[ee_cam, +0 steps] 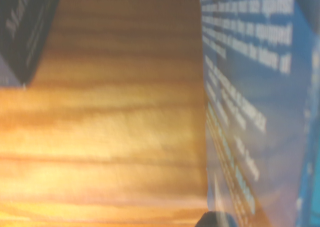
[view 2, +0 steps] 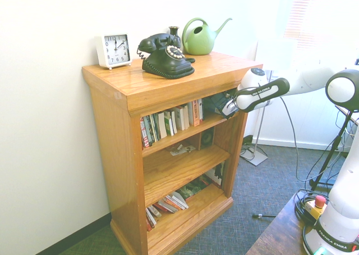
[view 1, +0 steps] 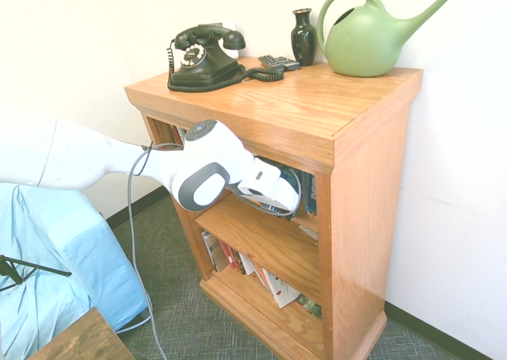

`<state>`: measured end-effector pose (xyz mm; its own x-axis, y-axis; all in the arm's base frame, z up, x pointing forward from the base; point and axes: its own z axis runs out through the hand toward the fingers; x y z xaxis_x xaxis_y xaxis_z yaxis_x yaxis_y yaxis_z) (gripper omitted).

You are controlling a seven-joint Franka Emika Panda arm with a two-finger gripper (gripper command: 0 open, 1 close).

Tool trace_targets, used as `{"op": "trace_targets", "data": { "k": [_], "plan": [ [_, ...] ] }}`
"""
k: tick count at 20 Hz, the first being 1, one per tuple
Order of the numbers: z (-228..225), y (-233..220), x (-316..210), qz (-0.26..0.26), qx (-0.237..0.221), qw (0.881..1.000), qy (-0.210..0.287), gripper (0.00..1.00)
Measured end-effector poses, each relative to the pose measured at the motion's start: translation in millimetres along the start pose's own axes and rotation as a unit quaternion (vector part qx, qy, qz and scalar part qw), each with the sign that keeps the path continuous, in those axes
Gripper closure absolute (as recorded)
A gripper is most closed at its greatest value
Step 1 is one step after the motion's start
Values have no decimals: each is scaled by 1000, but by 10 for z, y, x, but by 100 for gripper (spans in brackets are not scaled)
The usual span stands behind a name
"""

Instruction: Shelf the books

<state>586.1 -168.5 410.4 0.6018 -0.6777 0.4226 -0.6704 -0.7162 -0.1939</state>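
The oak shelf (view 1: 317,114) stands against the wall, with its top tier partly filled. My gripper (view 1: 288,198) reaches into the right end of that top tier, just under the broad top. It is shut on the thick blue and black book (view 2: 216,103), which hangs tilted inside the tier, to the right of the row of upright books (view 2: 171,120). From the first exterior view the book is mostly hidden behind my hand. The wrist view shows its blue cover with white print (ee_cam: 250,112) close beside the tier's wood (ee_cam: 115,127).
On the shelf top stand a black dial telephone (view 1: 204,57), a dark vase (view 1: 303,36), a green watering can (view 1: 364,39) and a white clock (view 2: 114,50). Leaning books (view 1: 269,281) lie on the bottom tier. A blue-covered object (view 1: 55,265) sits left of the shelf.
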Motion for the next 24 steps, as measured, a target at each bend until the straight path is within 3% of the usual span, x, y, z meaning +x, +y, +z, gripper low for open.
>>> {"op": "trace_targets", "data": {
  "k": [19,24],
  "plan": [
    [173,10,-34,8,-4,1000,-6,0],
    [133,190,-352,4,0,1000,-6,0]
  ]
}}
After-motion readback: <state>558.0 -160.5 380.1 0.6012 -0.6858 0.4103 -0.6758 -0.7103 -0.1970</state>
